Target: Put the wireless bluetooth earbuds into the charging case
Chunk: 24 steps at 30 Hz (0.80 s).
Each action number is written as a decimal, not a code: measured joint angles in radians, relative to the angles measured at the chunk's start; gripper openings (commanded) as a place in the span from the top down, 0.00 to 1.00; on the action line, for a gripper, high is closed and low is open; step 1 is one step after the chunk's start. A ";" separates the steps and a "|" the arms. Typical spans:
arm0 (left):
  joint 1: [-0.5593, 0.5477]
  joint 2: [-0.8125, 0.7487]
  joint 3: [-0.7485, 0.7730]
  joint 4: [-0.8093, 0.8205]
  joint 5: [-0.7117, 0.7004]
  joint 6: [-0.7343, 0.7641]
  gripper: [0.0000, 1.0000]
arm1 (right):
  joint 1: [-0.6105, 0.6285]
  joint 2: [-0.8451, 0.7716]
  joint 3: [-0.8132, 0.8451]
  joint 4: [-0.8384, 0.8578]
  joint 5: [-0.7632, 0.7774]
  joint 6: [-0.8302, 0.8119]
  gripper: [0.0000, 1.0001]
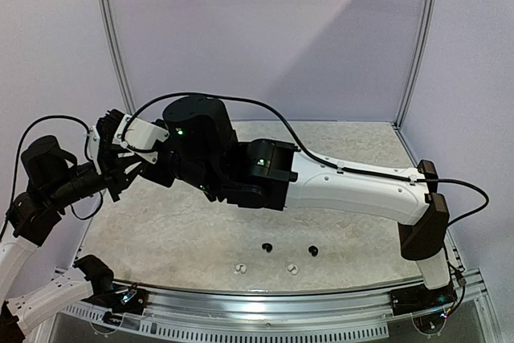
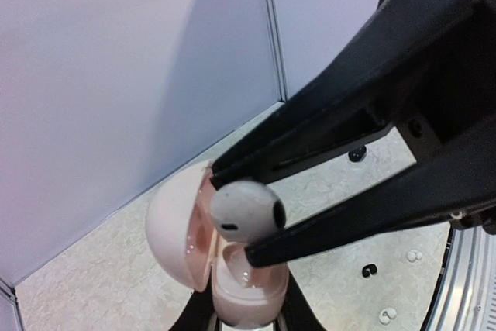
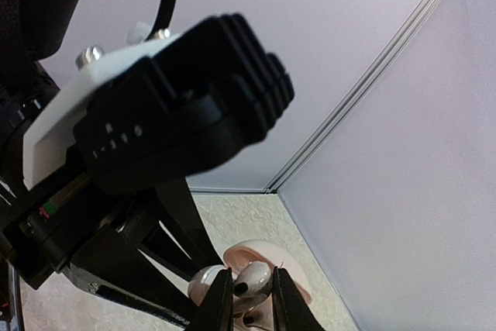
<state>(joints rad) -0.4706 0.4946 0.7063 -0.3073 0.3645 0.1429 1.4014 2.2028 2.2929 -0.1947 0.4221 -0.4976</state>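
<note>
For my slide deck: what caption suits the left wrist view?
Right pincer holds a white earbud at the open pink charging case gripped by the left pincer.

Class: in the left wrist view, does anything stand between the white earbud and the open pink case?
Nothing visible does. The white earbud, pinched by the right gripper, hangs right at the mouth of the pink case, whose lid is swung aside.

The held white earbud [image 2: 244, 211] bears a black spot, the charging case [image 2: 174, 222] is pale glossy pink, and two black earbuds [image 1: 267, 247] and two white earbuds [image 1: 238, 268] speckle the cream, faintly marbled counter [image 1: 177, 234], backed by lilac-grey walls [image 1: 257, 30].
</note>
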 measured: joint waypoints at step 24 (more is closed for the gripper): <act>0.000 -0.003 0.000 0.005 -0.005 -0.019 1.00 | -0.001 0.003 0.001 -0.005 0.004 -0.001 0.78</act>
<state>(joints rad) -0.4706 0.4911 0.7063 -0.3019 0.3592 0.1242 1.4002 2.2059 2.2936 -0.1997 0.4259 -0.4988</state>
